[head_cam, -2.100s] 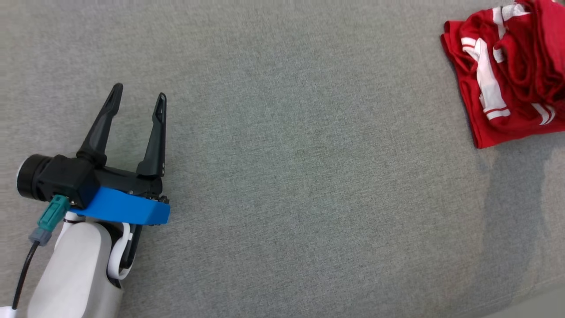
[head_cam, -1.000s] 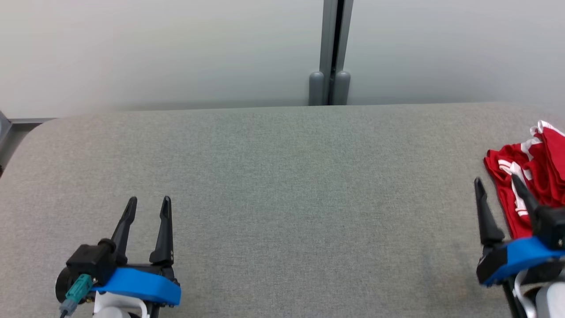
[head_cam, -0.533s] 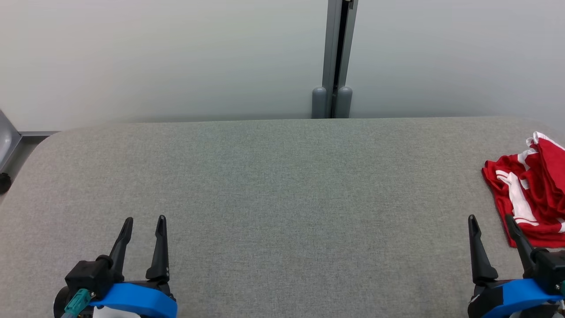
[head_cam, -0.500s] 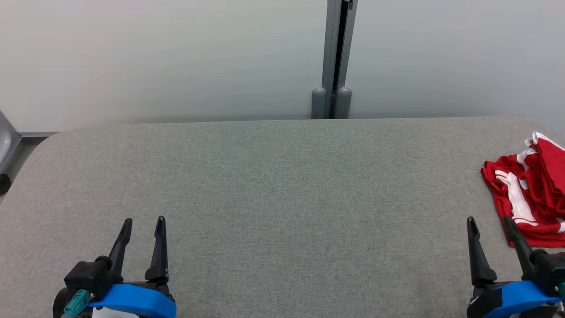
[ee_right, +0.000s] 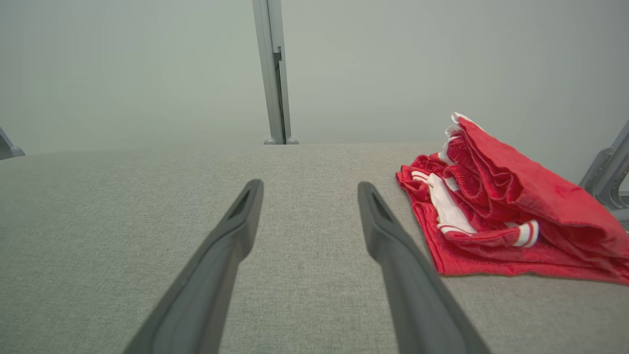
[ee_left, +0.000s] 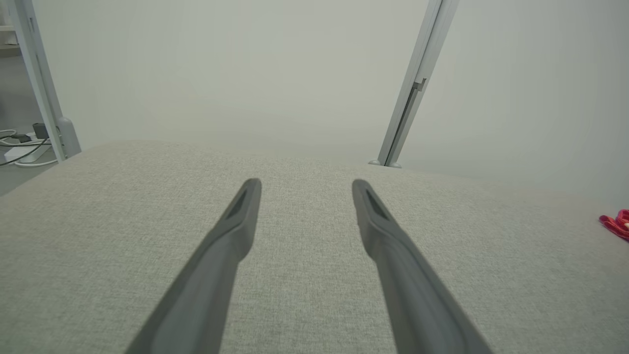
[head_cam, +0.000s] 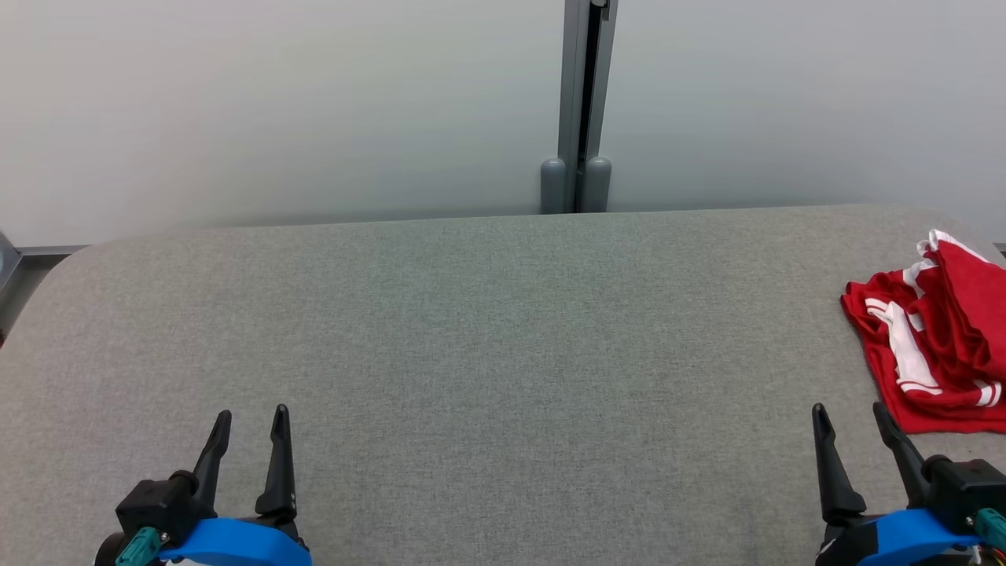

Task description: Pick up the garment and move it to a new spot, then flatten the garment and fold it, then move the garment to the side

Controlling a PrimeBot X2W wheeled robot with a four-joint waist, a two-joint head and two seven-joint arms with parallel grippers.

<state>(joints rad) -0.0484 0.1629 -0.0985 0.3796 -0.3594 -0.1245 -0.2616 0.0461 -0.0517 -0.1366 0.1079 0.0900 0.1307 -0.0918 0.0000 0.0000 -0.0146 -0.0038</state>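
While both grippers stand spread and empty, the red garment [head_cam: 931, 346] lies bunched at the right edge of the head view.
Its far side is cut off by that border, so its full outline cannot be made out; the left wrist view shows a red sliver of it at mid-right [ee_left: 616, 225]. Both gripper bodies are cropped at the bottom. The left gripper [head_cam: 252, 412] sits lower left, well apart from the cloth; the right gripper [head_cam: 849, 406] sits lower right, the hem just above and right of its fingertips, not touching. Between them stretches the grey padded surface [head_cam: 503, 354], ending at rounded upper corners before the wall post [head_cam: 578, 110].
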